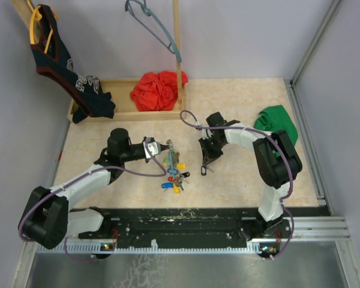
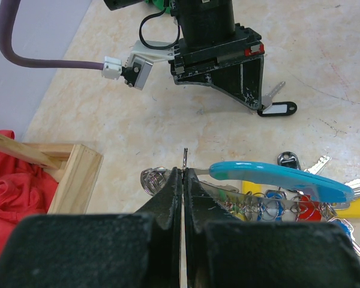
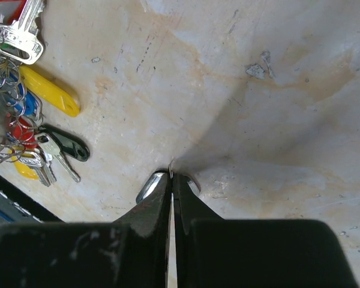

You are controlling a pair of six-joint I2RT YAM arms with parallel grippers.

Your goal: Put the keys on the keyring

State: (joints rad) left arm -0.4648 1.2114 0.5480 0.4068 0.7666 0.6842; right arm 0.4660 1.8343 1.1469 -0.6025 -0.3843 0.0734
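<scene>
Meanwhile, right gripper (image 3: 171,177) tight on silver key (image 3: 147,188) (left gripper (image 2: 183,174) on keyring (image 2: 282,178))

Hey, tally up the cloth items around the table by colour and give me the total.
Red cloth: 1
Green cloth: 1
Dark navy garment: 1
Total: 3
</scene>
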